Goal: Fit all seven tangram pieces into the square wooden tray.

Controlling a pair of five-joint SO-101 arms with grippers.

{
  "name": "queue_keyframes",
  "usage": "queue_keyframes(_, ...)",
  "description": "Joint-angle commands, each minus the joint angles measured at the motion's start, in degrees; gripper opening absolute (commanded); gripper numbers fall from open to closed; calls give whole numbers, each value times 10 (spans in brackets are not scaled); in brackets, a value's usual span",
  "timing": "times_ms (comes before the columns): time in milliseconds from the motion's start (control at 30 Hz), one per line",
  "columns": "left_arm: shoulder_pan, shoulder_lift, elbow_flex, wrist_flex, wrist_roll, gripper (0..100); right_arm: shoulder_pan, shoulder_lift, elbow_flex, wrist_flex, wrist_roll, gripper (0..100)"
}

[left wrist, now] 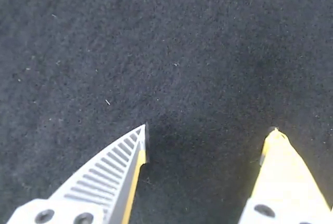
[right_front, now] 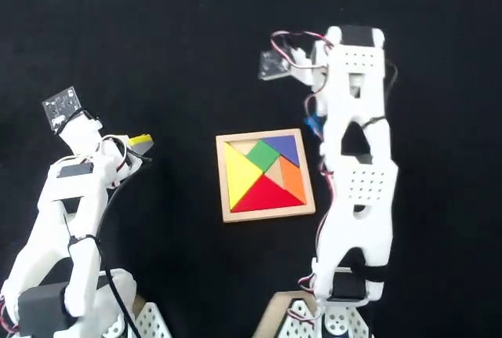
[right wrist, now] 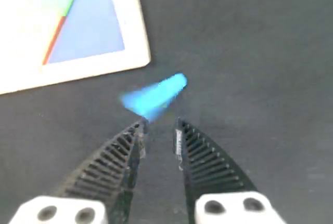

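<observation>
The light-blue piece (right wrist: 153,95), blurred, is seen just ahead of the right gripper (right wrist: 158,125). The jaws stand narrowly apart with nothing between them. Whether a fingertip touches the piece cannot be told. The piece lies on the black table (right_front: 157,56), just beside a corner of the square wooden tray (right_front: 267,214), the corner where the violet-blue triangle (right_front: 284,148) is seated.

Also seated in the tray are a yellow triangle (right_front: 238,173), a red triangle (right_front: 267,194), a green square (right_front: 263,155) and an orange piece (right_front: 292,179). A pale patch (right_front: 274,169) among them is judged to be an unfilled slot, though this cannot be confirmed.

The step in hand is judged to be the pick-up of the light-blue piece. For a clean grasp, the jaws are best widened first and centred over the piece rather than nudged against it, since a push could wedge it against the rim. A grip across two flat edges is advised, followed by a lift clear of the rim. The piece is then to be turned to match the slot before it is lowered flat, so that seated neighbours are not disturbed.

The left gripper (left wrist: 208,138) is held wide apart over bare cloth, well apart from the tray, and is best kept there.
</observation>
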Motion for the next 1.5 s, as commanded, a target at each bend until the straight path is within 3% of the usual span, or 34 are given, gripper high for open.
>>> queue_keyframes(0, 8, -2, -4, -11, 5, 343, -28, -54, -37, 20, -25, 80)
queue_keyframes(233, 8, -2, -4, -11, 5, 343, -6, -57, -37, 21, -29, 82)
queue_keyframes(467, 8, -2, -4, -11, 5, 343, 4, -57, 16, 23, -115, 82)
queue_keyframes(600, 8, -2, -4, -11, 5, 343, 19, -77, 53, 24, -236, 103)
queue_keyframes(733, 8, -2, -4, -11, 5, 343, 42, -138, 149, 19, -242, 160)
queue_keyframes(800, 8, -2, -4, -11, 5, 343, 47, -164, 201, -9, -257, 151)
queue_keyframes(1033, 8, -2, -3, -11, 5, 343, 33, -160, 331, -234, -469, 124)
queue_keyframes(1167, 8, -2, -3, -11, 5, 343, -4, -158, 308, -239, -502, 11)
queue_keyframes(1467, 8, -2, -3, -11, 5, 343, -47, -138, 305, -262, -506, 35)
